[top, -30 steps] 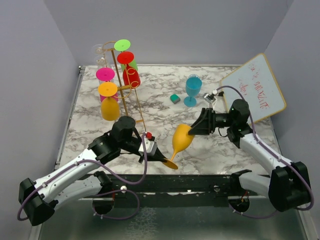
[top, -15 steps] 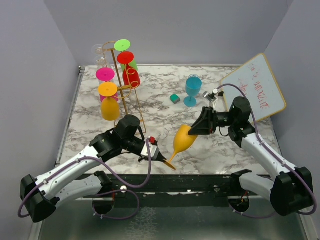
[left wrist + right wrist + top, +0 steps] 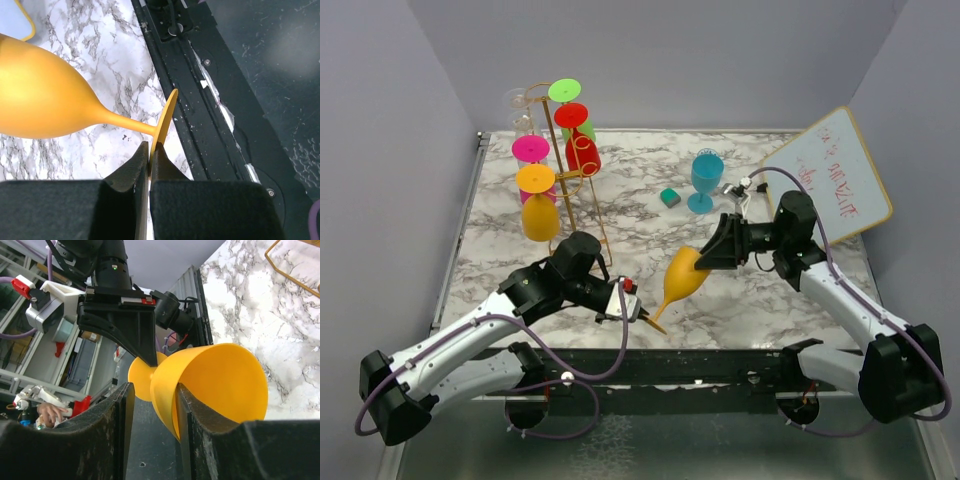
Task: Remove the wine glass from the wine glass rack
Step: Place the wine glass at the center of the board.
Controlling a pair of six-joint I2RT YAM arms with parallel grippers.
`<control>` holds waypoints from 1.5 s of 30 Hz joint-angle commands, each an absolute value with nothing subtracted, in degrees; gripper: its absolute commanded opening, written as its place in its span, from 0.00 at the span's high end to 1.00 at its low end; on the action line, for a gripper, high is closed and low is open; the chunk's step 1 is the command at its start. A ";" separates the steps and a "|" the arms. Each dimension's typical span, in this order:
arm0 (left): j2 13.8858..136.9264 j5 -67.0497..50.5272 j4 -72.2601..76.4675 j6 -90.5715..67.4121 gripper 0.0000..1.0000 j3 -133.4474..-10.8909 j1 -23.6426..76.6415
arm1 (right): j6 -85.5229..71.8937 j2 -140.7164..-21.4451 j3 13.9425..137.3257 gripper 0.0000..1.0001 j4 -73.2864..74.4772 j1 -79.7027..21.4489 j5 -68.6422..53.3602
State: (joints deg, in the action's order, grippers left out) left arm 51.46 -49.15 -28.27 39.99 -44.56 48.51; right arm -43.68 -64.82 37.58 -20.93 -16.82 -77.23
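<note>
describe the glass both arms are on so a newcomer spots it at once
Look at the near edge of the marble table, between the two arms. A yellow-orange wine glass hangs there on its side, the left gripper shut on its foot and the right gripper at its bowl. Its colour twin hangs on the gold rack; the blue glass stands upright.

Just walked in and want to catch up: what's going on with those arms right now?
An orange glass is off the rack, tilted in the air between the arms. The left gripper is shut on its foot; the right gripper has its jaws open around the bowl's rim. Other glasses hang on the rack.
</note>
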 commanded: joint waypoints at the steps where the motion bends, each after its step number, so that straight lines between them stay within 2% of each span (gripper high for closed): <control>1: 52.21 -43.52 -30.45 41.95 1.00 -46.07 48.08 | -44.43 -65.05 40.55 0.59 -21.27 -17.95 -80.92; 9: 50.16 -42.82 -30.76 43.55 1.00 -46.06 48.08 | -42.63 -65.58 42.89 0.72 -19.17 -17.97 -82.05; 19: 49.40 -38.84 -30.74 46.01 1.00 -45.89 48.08 | -46.62 -65.83 41.84 0.80 -23.36 -19.02 -82.66; 25: 49.38 -38.72 -30.67 46.28 1.00 -44.81 48.12 | -46.24 -65.78 42.28 0.99 -22.91 -19.18 -81.67; 27: 49.16 -38.84 -30.67 45.87 1.00 -44.46 48.08 | -45.89 -65.67 42.41 1.00 -22.48 -19.16 -81.39; 30: 48.65 -38.83 -30.63 45.55 0.86 -44.17 48.12 | -43.34 -65.75 43.34 0.99 -19.32 -19.16 -80.87; 35: 47.71 -38.60 -30.03 45.30 0.74 -43.26 48.08 | -42.89 -65.29 44.01 1.00 -18.43 -19.16 -80.05; 37: 47.45 -38.67 -29.56 44.57 0.60 -42.47 48.08 | -41.99 -65.02 44.11 1.00 -17.57 -19.16 -79.80; 38: 47.26 -38.86 -29.27 44.23 0.57 -42.19 48.08 | -40.91 -65.00 44.38 0.99 -16.15 -19.16 -79.61; 42: 46.47 -39.56 -27.48 43.26 0.49 -41.00 48.03 | -34.44 -65.59 46.26 1.00 -7.51 -19.25 -77.98; 43: 46.16 -38.96 -26.72 42.53 0.41 -40.65 48.07 | -33.24 -65.77 46.62 1.00 -5.66 -19.25 -77.20; 45: 45.49 -38.38 -25.32 41.53 0.29 -39.79 48.08 | -30.44 -66.15 47.75 0.99 -1.79 -19.25 -75.16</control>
